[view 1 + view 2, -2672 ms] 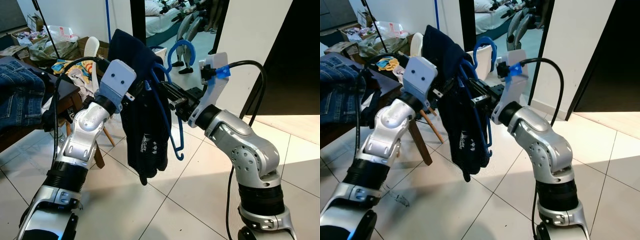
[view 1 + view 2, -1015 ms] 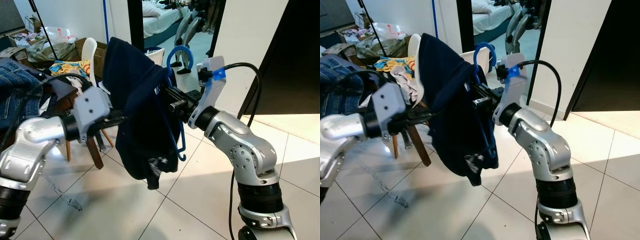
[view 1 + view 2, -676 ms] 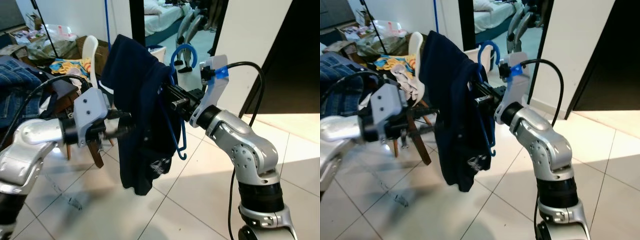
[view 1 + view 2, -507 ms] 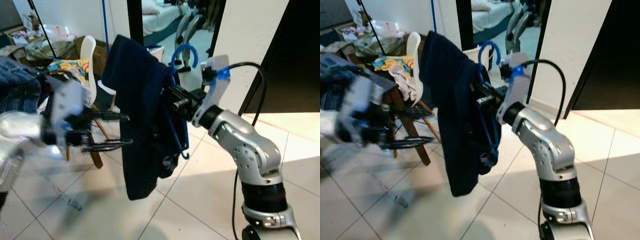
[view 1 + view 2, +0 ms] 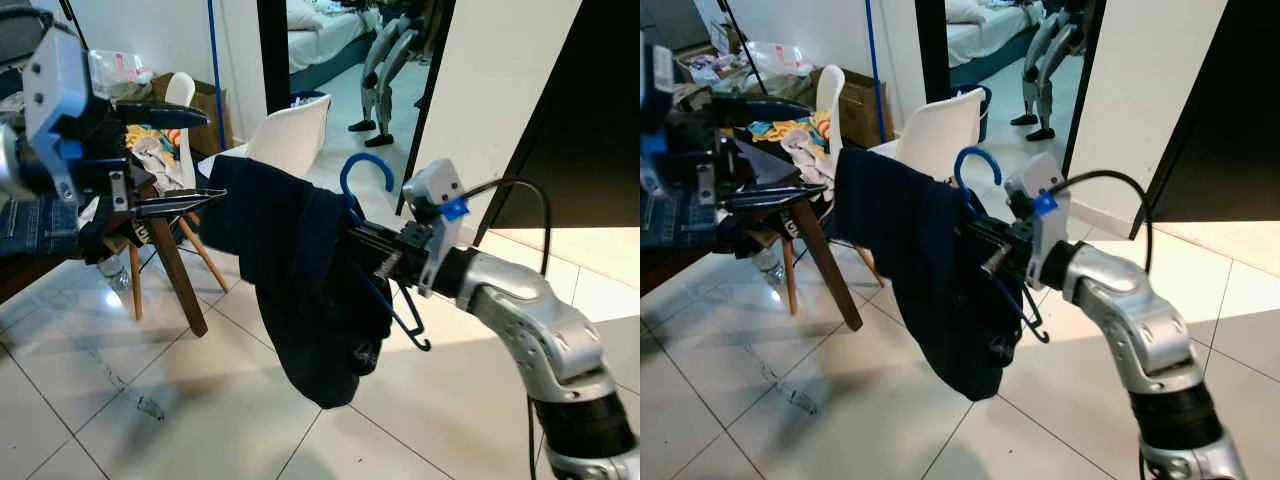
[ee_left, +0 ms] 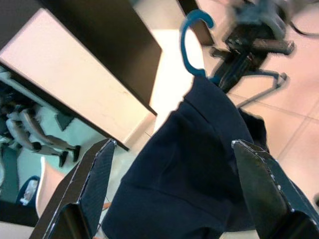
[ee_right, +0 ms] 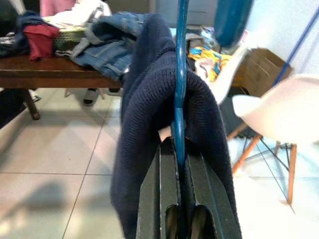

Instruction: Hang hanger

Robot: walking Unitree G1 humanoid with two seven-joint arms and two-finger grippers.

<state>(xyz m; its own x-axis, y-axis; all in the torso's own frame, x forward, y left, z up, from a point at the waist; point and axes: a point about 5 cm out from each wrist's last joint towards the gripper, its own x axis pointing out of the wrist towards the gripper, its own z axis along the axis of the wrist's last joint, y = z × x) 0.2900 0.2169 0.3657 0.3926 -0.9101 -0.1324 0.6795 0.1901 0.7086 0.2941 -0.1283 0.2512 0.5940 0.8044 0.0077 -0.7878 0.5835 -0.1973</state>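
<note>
A blue hanger (image 5: 365, 172) carries a navy sweater (image 5: 300, 285) draped over it, hanging down toward the tiled floor. My right gripper (image 5: 368, 243) is shut on the hanger just below its hook, holding it out in mid-air. In the right wrist view the shut fingers (image 7: 162, 199) clamp the hanger's stem (image 7: 178, 74), with the sweater (image 7: 142, 129) folded over it. My left gripper (image 5: 215, 155) stands open to the left of the sweater, apart from it. In the left wrist view both of its fingers (image 6: 87, 189) frame the sweater (image 6: 189, 169) with nothing between them.
A white chair (image 5: 295, 135) stands right behind the sweater. A dark wooden table (image 5: 165, 250) piled with jeans (image 5: 35, 220) and clothes is at the left. Beyond is a mirror with my own reflection. A dark door (image 5: 590, 120) is at the right.
My left gripper has come off the sweater and pulled back up and to the left. The right arm has lowered and reached out with the hanger and sweater.
</note>
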